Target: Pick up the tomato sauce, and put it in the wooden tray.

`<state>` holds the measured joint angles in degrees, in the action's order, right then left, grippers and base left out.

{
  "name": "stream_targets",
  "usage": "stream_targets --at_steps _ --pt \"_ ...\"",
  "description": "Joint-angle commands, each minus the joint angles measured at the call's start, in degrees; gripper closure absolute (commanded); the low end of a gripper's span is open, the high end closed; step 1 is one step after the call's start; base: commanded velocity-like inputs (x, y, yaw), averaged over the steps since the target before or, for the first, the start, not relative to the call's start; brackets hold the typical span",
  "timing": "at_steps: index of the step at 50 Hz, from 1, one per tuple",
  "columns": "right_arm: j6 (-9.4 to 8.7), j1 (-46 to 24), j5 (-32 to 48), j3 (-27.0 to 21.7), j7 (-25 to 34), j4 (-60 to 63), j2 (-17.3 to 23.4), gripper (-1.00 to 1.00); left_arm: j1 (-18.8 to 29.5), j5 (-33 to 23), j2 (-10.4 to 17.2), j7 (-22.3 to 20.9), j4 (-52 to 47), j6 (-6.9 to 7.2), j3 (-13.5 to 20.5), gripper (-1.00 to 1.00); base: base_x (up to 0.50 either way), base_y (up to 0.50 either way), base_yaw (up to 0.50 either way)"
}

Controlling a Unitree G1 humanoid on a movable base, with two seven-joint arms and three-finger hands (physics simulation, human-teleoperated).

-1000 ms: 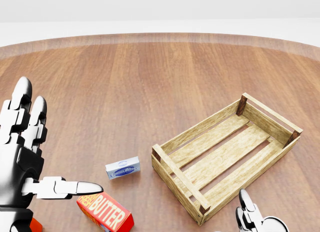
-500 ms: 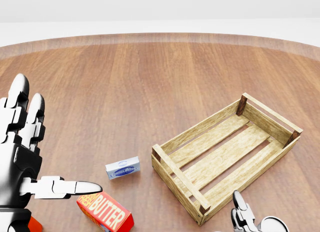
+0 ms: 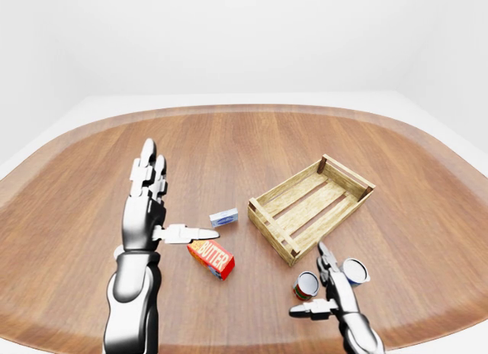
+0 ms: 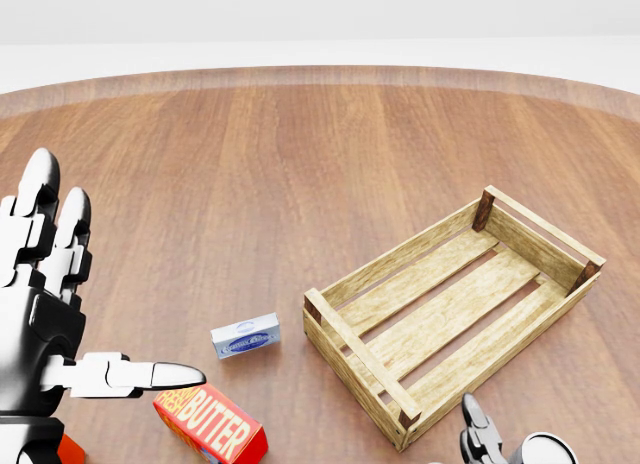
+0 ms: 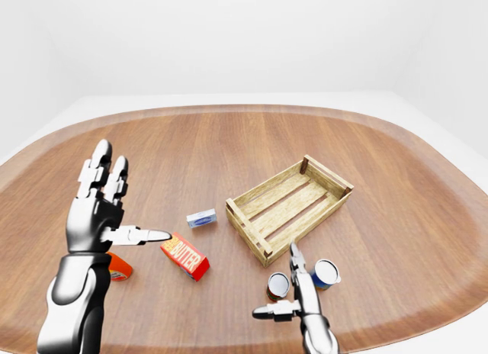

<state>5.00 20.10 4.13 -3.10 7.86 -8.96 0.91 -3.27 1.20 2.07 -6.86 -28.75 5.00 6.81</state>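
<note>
Item one: tomato sauce, small can, pale lid, red-and-dark label; standing upright on wooden surface at 6 o'clock of wooden tray, just beside right hand.
Alongside at 3 o'clock: second can, blue-banded.
Right hand: released, fingers spread, thumb out toward 9 o'clock, gripping nothing; mostly cut off at bottom edge in head view.
Left hand: raised, splayed, empty.
Also listed: butter box, small blue-white packet, orange-red object partly hidden behind left forearm, kind unclear.
Change against half a second ago: right hand lower in head view.
</note>
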Motion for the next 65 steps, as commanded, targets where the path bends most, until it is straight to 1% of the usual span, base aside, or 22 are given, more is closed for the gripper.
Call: stream_targets --at_steps 1,23,31,35,49,52,65 --pt "0.00 -1.06 -0.07 -0.25 -0.23 -1.92 0.21 -1.00 0.01 -0.04 -0.01 0.04 -0.22 0.00 -0.05 -1.00 0.00 0.00 0.00" --pt "0.00 -1.75 0.07 0.14 -0.77 -3.20 0.19 -1.00 0.16 -0.09 0.08 -0.07 -0.04 0.00 -0.04 -1.00 0.00 0.00 0.00" --pt "0.00 -0.15 1.95 1.05 -1.91 -0.62 0.02 -1.00 0.19 -0.04 0.12 -0.18 0.06 0.00 0.12 -1.00 0.00 0.00 0.00" --pt "0.00 -0.77 2.18 0.97 -2.21 -2.21 0.26 -1.00 0.16 -0.01 0.09 -0.22 0.10 0.00 0.12 -1.00 0.00 0.00 0.00" --pt "0.00 -0.37 2.40 1.11 -2.41 -1.70 0.25 -1.00 0.03 -0.03 0.09 -0.28 0.16 0.00 0.18 -1.00 0.00 0.00 0.00" --pt "0.00 -0.29 4.69 1.19 -3.95 -2.38 0.48 -1.00 -0.05 -0.22 -0.02 -0.16 0.20 0.00 -0.13 -1.00 0.00 0.00 0.00" --pt "0.00 -1.23 5.04 0.87 -4.29 -3.86 0.69 -1.00 -0.10 -0.24 -0.06 -0.11 0.03 0.00 -0.23 -1.00 0.00 0.00 0.00"
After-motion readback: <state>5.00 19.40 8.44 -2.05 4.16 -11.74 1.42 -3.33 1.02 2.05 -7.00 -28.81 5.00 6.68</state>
